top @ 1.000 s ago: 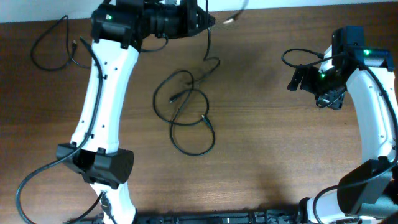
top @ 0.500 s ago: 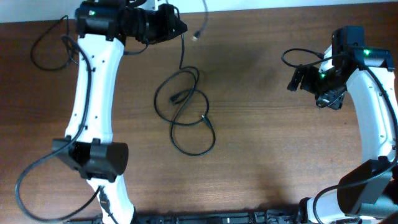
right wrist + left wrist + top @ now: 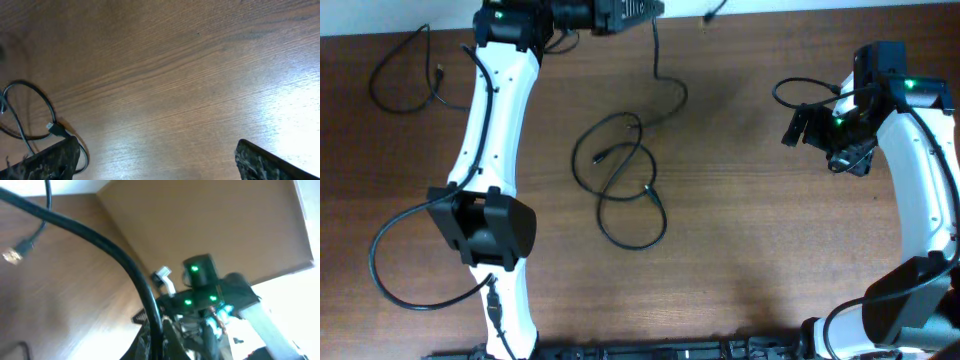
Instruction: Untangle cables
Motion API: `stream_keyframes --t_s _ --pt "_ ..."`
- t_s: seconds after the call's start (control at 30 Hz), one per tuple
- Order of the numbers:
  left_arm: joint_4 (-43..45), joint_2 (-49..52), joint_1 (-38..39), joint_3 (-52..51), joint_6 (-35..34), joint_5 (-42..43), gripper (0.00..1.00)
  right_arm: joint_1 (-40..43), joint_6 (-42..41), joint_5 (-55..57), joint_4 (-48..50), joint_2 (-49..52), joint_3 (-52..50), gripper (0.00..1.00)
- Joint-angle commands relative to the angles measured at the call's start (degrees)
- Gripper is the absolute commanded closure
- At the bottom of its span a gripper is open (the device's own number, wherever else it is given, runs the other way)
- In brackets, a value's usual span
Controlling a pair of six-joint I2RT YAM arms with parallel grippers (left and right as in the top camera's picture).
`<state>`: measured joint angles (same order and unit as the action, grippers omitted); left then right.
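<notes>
A tangle of black cable (image 3: 620, 180) lies in loops at the table's middle. One strand (image 3: 665, 90) rises from it to my left gripper (image 3: 645, 10) at the far edge, which is shut on it. In the left wrist view the cable (image 3: 115, 250) runs from between the fingers (image 3: 159, 342), and its plug end (image 3: 12, 254) hangs free. My right gripper (image 3: 800, 125) is open and empty at the right, above bare wood (image 3: 160, 90). Part of the tangle (image 3: 30, 115) shows at the left of the right wrist view.
A separate black cable (image 3: 405, 75) lies coiled at the far left corner. The arms' own cables loop by the left base (image 3: 390, 250) and near the right wrist (image 3: 800, 95). The table's far edge meets a white wall.
My left gripper swung left and then back right along the far edge, holding the cable. The lifted strand and its free plug end swung with it. The right arm has not moved.
</notes>
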<state>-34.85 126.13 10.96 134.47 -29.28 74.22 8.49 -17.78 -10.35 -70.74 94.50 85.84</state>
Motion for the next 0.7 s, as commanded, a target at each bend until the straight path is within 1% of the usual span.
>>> stream_keyframes --t_s 0.0,0.1,0.17,0.27,0.33,0.37,0.43,0.53,0.63,0.67 --pt "4.5 -0.09 -0.24 0.57 -7.41 3.85 1.0 0.2 0.39 0.74 -0.2 -0.37 0.63 0.02" --pt "4.42 -0.09 -1.09 0.57 -7.34 3.8 1.0 0.2 0.39 0.72 -0.2 -0.37 0.63 0.02" --pt "4.15 -0.09 -1.99 0.57 -5.81 3.5 1.0 0.2 0.39 0.74 -0.2 -0.37 0.63 0.02" --pt "-1.57 0.15 -2.38 0.57 1.05 2.49 1.0 0.2 0.39 0.74 -0.2 -0.37 0.63 0.02" --pt "-6.97 0.74 -1.68 0.57 5.42 2.19 1.0 0.2 0.39 0.74 -0.2 -0.37 0.63 0.02" --pt "-8.7 1.25 -1.18 0.57 5.4 0.92 1.0 0.2 0.39 0.74 -0.2 -0.37 0.63 0.02" --pt "-9.44 2.51 0.39 0.57 5.4 0.11 1.0 0.2 0.39 0.74 -0.2 -0.37 0.63 0.02" --pt "-9.42 5.27 3.21 0.57 5.4 -0.07 1.0 0.2 0.39 0.74 -0.2 -0.37 0.63 0.02" --pt "-8.63 5.88 4.83 0.57 5.31 -0.04 1.0 0.2 0.39 0.74 -0.2 -0.37 0.63 0.02" --pt "-7.48 5.86 4.9 0.59 3.78 0.0 1.0 0.2 0.39 0.72 -0.2 -0.37 0.63 0.02"
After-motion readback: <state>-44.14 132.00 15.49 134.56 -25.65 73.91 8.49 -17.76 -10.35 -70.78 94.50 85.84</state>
